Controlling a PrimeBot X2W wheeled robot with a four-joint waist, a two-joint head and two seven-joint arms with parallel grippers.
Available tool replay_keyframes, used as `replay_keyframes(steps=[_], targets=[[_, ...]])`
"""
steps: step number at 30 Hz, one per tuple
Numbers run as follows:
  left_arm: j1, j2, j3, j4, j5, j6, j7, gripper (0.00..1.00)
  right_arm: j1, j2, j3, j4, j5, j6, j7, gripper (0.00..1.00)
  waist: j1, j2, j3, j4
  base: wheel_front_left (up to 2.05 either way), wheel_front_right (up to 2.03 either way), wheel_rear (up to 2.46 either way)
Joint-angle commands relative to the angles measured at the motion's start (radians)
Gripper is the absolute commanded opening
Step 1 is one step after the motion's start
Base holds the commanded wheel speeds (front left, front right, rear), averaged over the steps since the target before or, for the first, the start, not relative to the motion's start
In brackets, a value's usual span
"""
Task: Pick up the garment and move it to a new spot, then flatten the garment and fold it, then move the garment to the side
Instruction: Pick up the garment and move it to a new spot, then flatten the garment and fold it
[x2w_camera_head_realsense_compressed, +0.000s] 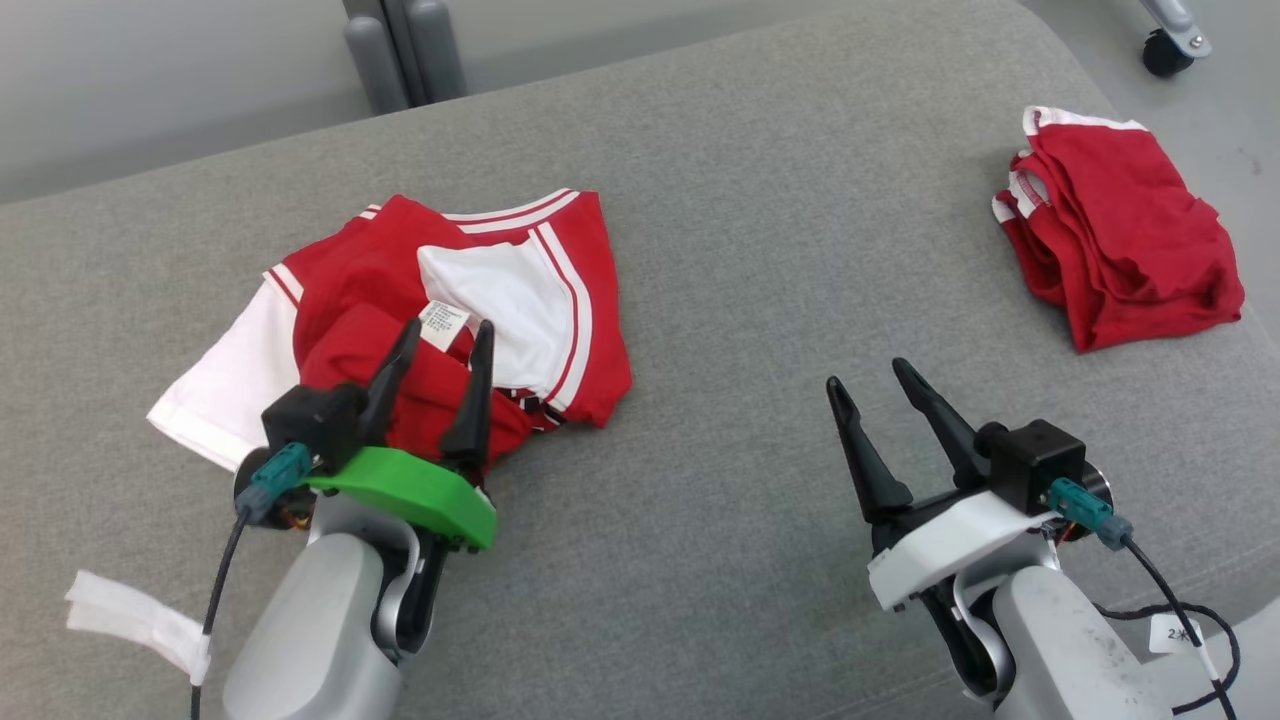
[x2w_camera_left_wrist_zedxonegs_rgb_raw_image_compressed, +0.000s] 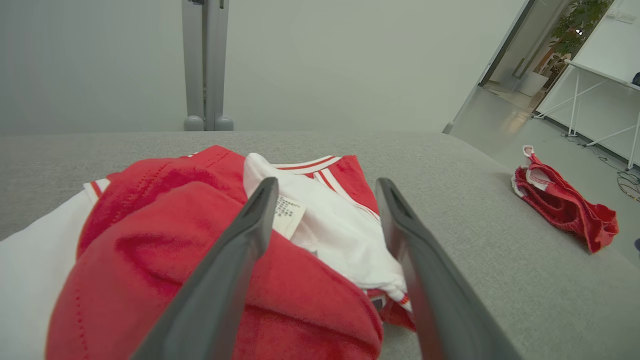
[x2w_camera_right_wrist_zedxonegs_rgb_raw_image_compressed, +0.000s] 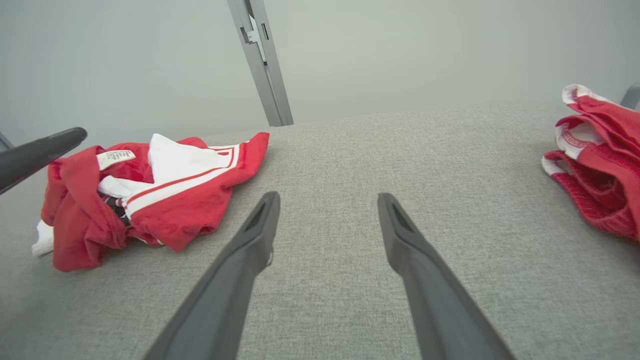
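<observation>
**Hovering Open Over a Crumpled Garment**

Finding the garment (x2w_camera_head_realsense_compressed: 350, 270) lying in a red-and-white heap on the left half of the surface (x2w_camera_head_realsense_compressed: 700, 200), well in from the far edge, with a white label (x2w_camera_left_wrist_zedxonegs_rgb_raw_image_compressed: 287, 215) turning up on top. Seeing the left gripper (x2w_camera_head_realsense_compressed: 448, 328) hanging right over the heap, fingers standing wide apart and clamping nothing. Not managing to tell tips touching cloth from tips hanging clear. Seeing the right gripper (x2w_camera_head_realsense_compressed: 867, 375) spreading just as wide over bare surface near the middle, holding nothing, well apart from the garment. Noting a second garment (x2w_camera_head_realsense_compressed: 1120, 240), red with white trim, sitting bunched near the right edge toward the far corner.

Judging the placing at a new spot as done and the flattening as the step coming up, with no fold made yet. Expecting the next move to be calling for both grippers: picking out two opposite edges or corners of the heap, pinching one layer only, and drawing them apart to lay the cloth flat.

Missing the near side of the heap, lying behind the left gripper and its green mount (x2w_camera_head_realsense_compressed: 410, 490) in the head view and running off the bottom edge in the left wrist view. Failing to make out the garment's kind, its hem and corners, or the print on the label.
</observation>
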Motion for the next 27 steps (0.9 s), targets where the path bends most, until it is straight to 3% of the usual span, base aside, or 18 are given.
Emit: replay_keyframes(steps=[1, 7, 15, 21, 27], targets=[[0.039, -0.004, 0.043, -0.012, 0.032, 0.004, -0.003, 1.0, 0.02, -0.003, -0.006, 0.005, -0.001, -0.001, -0.002, 1.0, 0.0, -0.0001, -0.028, 0.03, 0.0, 0.0, 0.0], [0.155, -0.022, 0.214, -0.063, 0.145, 0.01, -0.002, 1.0, 0.053, -0.004, -0.017, 0.022, -0.005, -0.001, -0.002, 1.0, 0.0, -0.0001, -0.085, 0.067, 0.0, 0.0, 0.0], [0.339, -0.057, 0.372, -0.134, 0.254, 0.003, -0.002, 1.0, 0.111, -0.004, -0.009, 0.052, -0.012, -0.001, -0.002, 1.0, 0.0, -0.0001, -0.145, 0.094, 0.0, 0.0, 0.0], [0.424, -0.069, 0.42, -0.146, 0.277, -0.001, -0.002, 1.0, 0.13, -0.004, -0.014, 0.064, -0.023, -0.001, -0.002, 1.0, 0.0, -0.0001, -0.144, 0.106, 0.0, 0.0, 0.0], [0.396, -0.07, 0.407, -0.158, 0.251, 0.0, -0.002, 1.0, 0.088, -0.003, -0.003, 0.058, -0.033, -0.002, -0.002, 1.0, 0.0, -0.0001, -0.098, 0.129, 0.0, 0.0, 0.0]])
